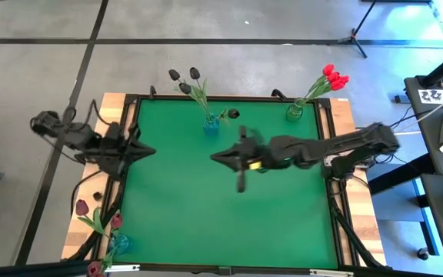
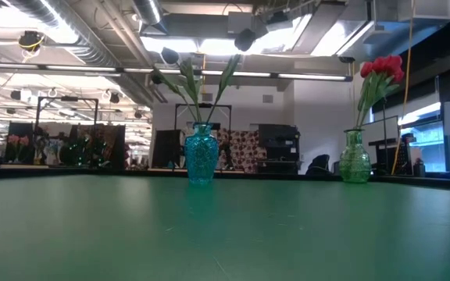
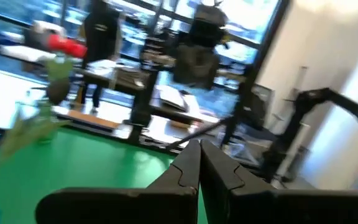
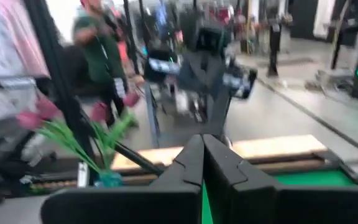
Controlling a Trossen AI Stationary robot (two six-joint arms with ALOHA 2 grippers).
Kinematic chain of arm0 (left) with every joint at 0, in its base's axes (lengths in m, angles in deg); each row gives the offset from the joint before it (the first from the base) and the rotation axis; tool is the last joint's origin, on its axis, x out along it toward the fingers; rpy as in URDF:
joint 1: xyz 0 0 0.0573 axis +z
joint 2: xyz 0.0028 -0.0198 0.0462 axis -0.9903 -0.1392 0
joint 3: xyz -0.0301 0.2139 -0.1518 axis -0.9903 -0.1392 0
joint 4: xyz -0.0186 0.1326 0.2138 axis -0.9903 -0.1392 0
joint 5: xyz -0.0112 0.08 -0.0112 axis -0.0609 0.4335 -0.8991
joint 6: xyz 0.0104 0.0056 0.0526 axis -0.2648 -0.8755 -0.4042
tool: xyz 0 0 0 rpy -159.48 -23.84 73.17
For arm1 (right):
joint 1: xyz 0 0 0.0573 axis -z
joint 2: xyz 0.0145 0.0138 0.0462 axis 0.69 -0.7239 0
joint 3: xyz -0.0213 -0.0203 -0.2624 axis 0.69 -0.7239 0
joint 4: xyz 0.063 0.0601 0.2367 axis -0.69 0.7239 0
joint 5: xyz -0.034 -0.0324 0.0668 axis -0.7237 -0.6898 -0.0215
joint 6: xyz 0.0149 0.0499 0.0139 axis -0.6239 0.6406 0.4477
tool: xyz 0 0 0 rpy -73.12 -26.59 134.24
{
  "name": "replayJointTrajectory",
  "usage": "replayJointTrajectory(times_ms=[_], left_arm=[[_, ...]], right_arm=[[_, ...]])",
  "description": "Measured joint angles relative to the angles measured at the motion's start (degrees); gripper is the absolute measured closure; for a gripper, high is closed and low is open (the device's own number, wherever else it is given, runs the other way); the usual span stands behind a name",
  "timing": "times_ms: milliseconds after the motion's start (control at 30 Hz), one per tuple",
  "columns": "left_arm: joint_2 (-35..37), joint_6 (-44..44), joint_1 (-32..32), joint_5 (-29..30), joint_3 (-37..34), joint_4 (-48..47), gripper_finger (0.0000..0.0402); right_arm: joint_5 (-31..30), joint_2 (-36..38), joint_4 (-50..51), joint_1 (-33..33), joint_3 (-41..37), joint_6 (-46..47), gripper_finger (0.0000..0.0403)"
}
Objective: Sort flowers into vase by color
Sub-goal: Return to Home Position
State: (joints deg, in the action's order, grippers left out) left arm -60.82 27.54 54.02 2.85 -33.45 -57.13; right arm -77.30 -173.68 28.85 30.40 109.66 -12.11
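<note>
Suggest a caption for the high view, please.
Black tulips in blue glass vase, red tulips in green glass vase, maroon tulips in corner blue vase; left hand, right hand shut.

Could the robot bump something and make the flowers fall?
Maybe, in two ways.
1. The right gripper, shut, hangs over the middle of the green mat, not far from the blue vase holding the dark tulips. Pulling back carelessly, that arm could brush their leaning stems.
2. The corner vase with the pink tulips stands off the mat, right at the edge, on the side where the left gripper waits, shut. A nudge could tip it off.
</note>
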Motion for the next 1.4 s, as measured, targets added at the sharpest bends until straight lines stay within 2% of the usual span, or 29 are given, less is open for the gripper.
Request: replayJointTrajectory(times_ms=[133, 200, 300, 433, 533, 700, 800, 900, 1033, 1100, 1233, 1400], left_arm=[[-1.3, 0.4, 10.7, -8.8, -1.9, 1.1, 0.0401], [-2.0, 0.6, 15.9, -12.7, -2.3, 1.9, 0.0401], [-2.1, 2.0, 21.2, -15.2, -2.3, 1.3, 0.0401], [-1.7, 6.1, 23.4, -14.3, -2.3, 1.1, 0.0401], [-1.2, 6.2, 23.4, -13.0, -2.3, -0.3, 0.0401], [-1.2, 3.3, 23.4, -12.5, -2.3, -0.2, 0.0401], [-1.4, 1.3, 23.4, -12.3, -2.3, 0.7, 0.0401], [-1.5, -3.4, 23.4, -9.3, -2.3, 0.8, 0.0401], [-1.2, -11.4, 23.3, -8.7, -3.5, 1.0, 0.0401], [-1.2, -13.9, 23.4, -8.9, -5.6, 2.1, 0.0401], [-1.2, -13.1, 23.3, -7.2, -10.3, 2.9, 0.0401], [-1.2, -10.9, 23.4, -6.5, -14.9, 7.4, 0.0401]], right_arm=[[1.5, 9.6, -5.9, 0.5, -10.4, -0.4, 0.04], [0.4, 13.9, -2.8, 0.5, -14.0, -0.3, 0.0401], [-3.0, 19.2, 7.1, 0.5, -16.8, -0.9, 0.0395], [-4.8, 23.3, 19.9, 0.5, -17.1, 0.3, 0.0384], [-5.0, 23.7, 25.2, 0.5, -17.2, -3.3, 0.038], [-4.9, 22.8, 26.4, 0.5, -17.2, -2.1, 0.038], [-7.4, 22.4, 26.1, 1.5, -17.3, -4.9, 0.038], [-8.5, 24.8, 24.4, 4.5, -20.4, -6.1, 0.0379], [-1.5, 31.0, 16.0, 8.7, -30.5, -8.6, 0.0379], [1.6, 34.4, 8.4, 10.0, -36.6, -9.8, 0.0379], [3.0, 40.8, -0.6, 11.5, -47.3, -10.9, 0.0379], [3.0, 47.3, -1.0, 11.4, -54.2, -11.0, 0.0379]])
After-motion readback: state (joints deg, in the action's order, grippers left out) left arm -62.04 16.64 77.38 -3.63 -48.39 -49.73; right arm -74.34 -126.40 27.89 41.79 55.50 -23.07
